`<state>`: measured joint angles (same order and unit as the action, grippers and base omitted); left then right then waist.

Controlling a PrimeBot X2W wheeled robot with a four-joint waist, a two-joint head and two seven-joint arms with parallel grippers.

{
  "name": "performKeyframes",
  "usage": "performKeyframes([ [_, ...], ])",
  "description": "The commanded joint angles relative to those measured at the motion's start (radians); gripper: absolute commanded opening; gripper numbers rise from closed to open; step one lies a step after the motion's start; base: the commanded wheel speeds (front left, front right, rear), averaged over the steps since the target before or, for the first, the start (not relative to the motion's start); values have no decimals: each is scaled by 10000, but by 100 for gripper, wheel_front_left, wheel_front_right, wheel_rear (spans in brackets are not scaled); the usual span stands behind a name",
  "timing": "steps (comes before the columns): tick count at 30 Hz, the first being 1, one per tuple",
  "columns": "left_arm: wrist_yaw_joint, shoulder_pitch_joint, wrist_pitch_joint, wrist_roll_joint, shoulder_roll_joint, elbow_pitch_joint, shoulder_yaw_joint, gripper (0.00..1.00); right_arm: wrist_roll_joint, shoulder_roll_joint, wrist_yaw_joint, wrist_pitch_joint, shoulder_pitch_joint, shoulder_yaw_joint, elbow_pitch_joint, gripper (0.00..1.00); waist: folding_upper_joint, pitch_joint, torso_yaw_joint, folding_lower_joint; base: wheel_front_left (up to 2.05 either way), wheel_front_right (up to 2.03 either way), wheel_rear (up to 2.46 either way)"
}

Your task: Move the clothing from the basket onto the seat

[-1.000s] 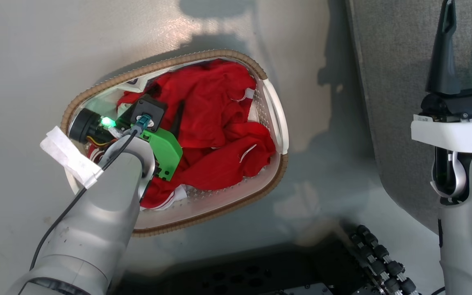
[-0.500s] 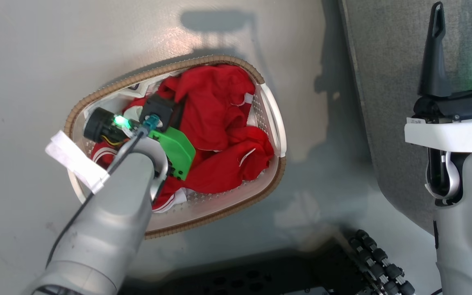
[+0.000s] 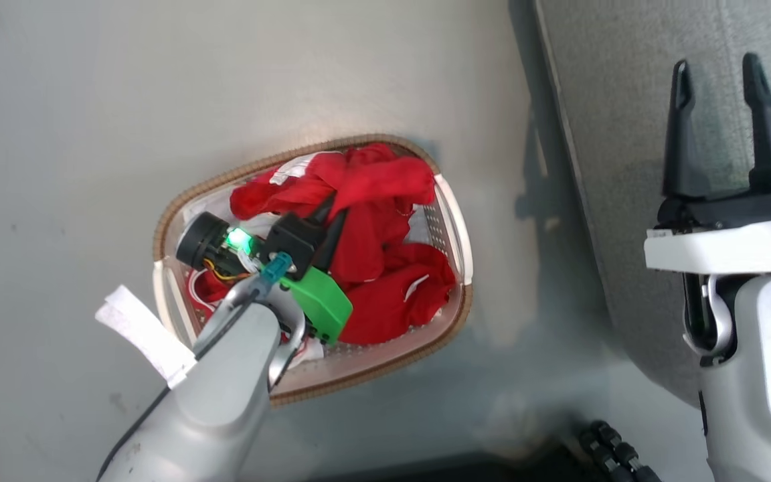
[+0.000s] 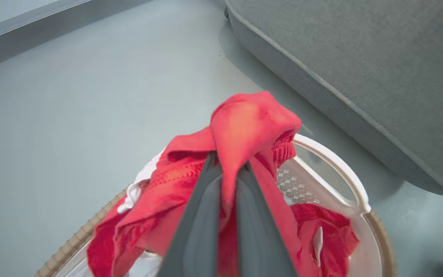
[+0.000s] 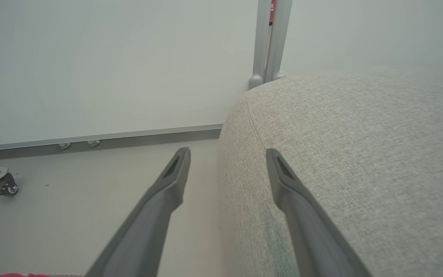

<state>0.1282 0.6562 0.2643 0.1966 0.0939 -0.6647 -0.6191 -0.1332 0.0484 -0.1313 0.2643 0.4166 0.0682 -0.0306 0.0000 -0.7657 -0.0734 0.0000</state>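
Finding: I judge this to be a test room or laboratory bay dressed with a few household items, not a lived-in home.

Grounds:
- The floor (image 3: 77, 134) is a smooth, pale grey sheet with a dull sheen.
- The wall (image 5: 110, 57) is a plain white panel. A grey metal skirting rail (image 5: 129, 137) with small fixings runs along its foot.
- A metal caster (image 5: 2, 184) stands on the floor by that rail, at the edge of my right wrist view. I cannot tell what it carries.
- A grey metal post (image 5: 269, 42) bearing a red label rises behind the seat (image 5: 360, 154).

Domestic items: that seat, upholstered in grey fabric, and a laundry basket (image 3: 458, 227) of red clothing (image 3: 372, 201) on the floor near it.
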Motion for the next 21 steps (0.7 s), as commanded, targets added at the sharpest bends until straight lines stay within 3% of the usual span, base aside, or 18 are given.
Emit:
performKeyframes([
  [1,28,-208,5,113,134,288,-133,0,105,35,10,4,-263,15,91,100,0,1031,351,0,0,0,0],
  [12,30,104,-25,767,1035,2179,-829,0,364,38,10,5,-1268,-276,644,100,0,3348,713,0,0,0,0],
  [21,30,1460,-1048,1512,2042,3607,-965,0,405,35,10,4,-1911,-768,910,100,0,4862,694,0,0,0,0],
])
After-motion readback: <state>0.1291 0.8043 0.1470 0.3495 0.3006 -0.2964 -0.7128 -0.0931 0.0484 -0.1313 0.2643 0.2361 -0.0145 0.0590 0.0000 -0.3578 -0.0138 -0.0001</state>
